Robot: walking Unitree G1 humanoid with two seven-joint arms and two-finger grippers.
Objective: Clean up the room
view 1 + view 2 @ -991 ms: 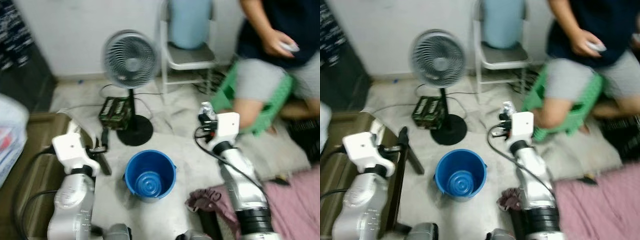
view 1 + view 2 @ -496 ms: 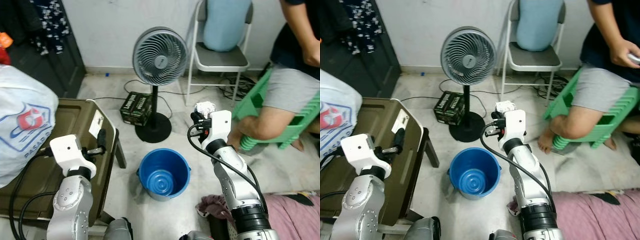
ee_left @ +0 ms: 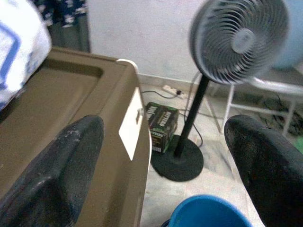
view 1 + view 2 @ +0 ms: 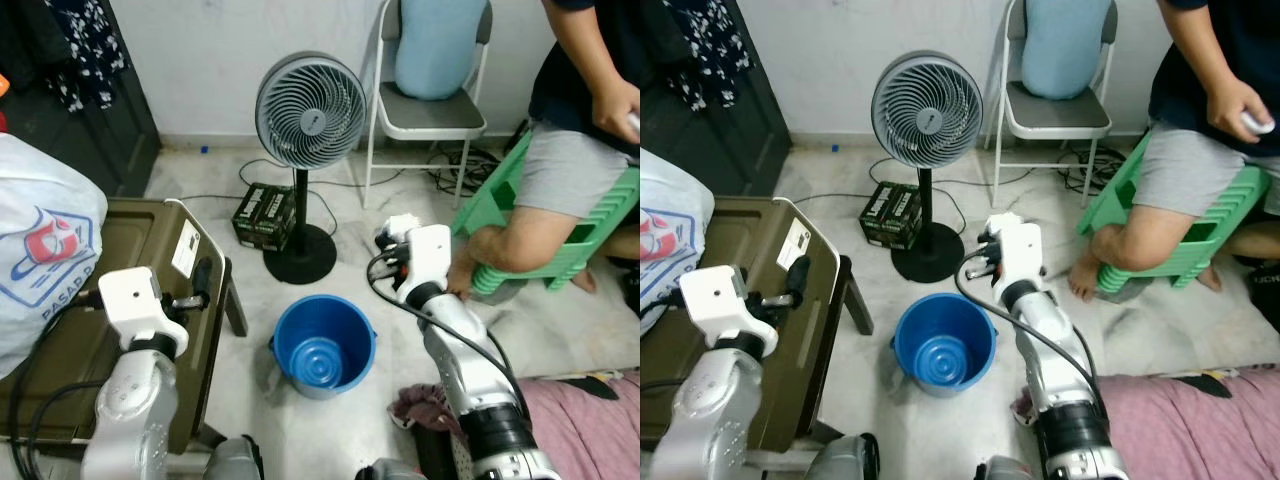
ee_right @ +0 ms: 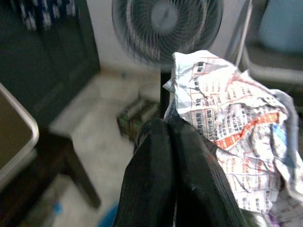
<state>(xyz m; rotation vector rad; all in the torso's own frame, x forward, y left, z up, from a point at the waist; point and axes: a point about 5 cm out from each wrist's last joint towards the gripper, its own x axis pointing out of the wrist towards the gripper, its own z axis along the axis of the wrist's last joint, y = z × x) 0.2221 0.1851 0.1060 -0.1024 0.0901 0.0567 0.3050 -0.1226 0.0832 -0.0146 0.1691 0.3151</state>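
I stand in a lived-in room of a home. A pedestal fan (image 4: 310, 110) stands on the pale marble-look floor (image 4: 590, 330), its cord trailing past a small dark carton (image 4: 264, 214). A folding metal chair (image 4: 425, 100) sits against the plain wall, and a person (image 4: 585, 130) sits on a stack of green plastic stools (image 4: 530, 235). A blue bucket (image 4: 323, 345), a pink blanket (image 4: 600, 420) and patterned clothes hanging (image 4: 75, 45) complete the domestic clutter.
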